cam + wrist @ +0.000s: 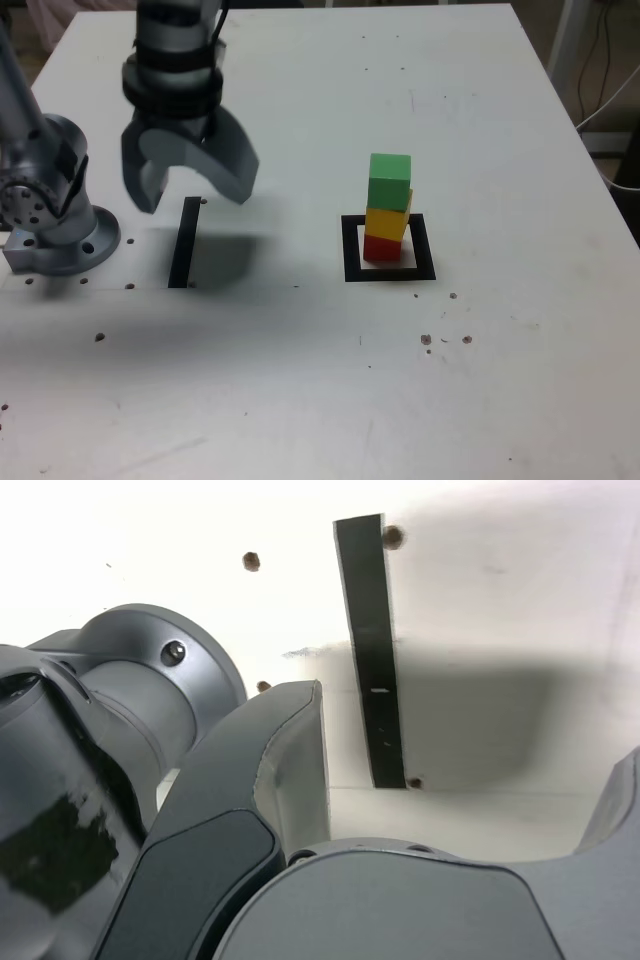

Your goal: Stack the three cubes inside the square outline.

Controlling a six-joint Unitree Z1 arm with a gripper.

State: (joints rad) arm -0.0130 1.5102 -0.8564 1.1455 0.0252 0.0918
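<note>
White tabletop (520, 350), three cubes stacked!
Green (390, 182) over yellow (386, 223) over red (382, 248), inside the square outline (427, 248), right of centre; jaws (197, 180) wide apart, upper left, exterior view.

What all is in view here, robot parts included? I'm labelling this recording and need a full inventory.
green cube: one, green, top of the stack
yellow cube: one, yellow, middle of the stack
red cube: one, red, bottom of the stack, inside the square outline
square outline: one, black, around the red cube, right of centre in the exterior view
strip: one, black, flat on the table between the arm's base and the square outline
table: one, white with small brown spots, under everything
cable: at least one, white, at the exterior view's right edge
arm base: one, grey, on the table at the exterior view's left
gripper: one, grey and black, open, raised above the table near the strip
</note>
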